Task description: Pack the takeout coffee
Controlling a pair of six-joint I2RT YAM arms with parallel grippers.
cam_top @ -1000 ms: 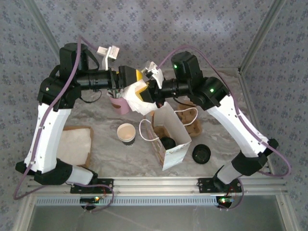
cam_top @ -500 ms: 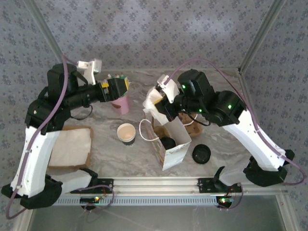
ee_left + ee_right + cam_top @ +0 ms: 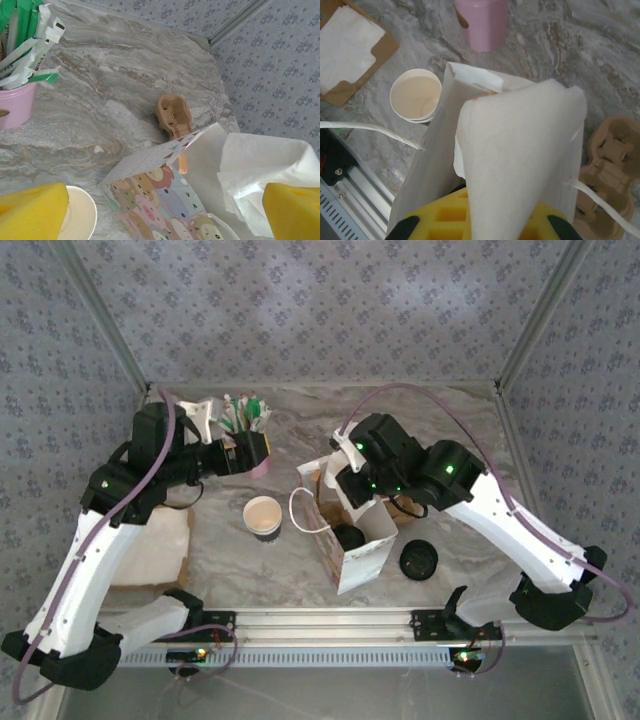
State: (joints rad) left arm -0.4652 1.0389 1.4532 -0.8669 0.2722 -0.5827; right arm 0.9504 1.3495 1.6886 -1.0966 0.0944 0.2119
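left jaws: wide apart | right jaws: clamped on napkin (image 3: 520, 150) above bag (image 3: 427, 170)

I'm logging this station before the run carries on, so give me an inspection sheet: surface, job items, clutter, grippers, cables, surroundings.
Surface: marbled table; no spills seen.
Job's things: paper cup upright, lid off; black lid lying on the table right of the paper bag.
Clutter: pink cup of straws; cardboard carrier behind the bag; brown paper under a white sheet; a dark round thing inside the bag, unclear.
Grippers: left gripper open, by the pink cup; right gripper shut on a white napkin over the bag's mouth.
Cables: a purple cable loops over each arm.
Surroundings: patterned walls, metal frame post.
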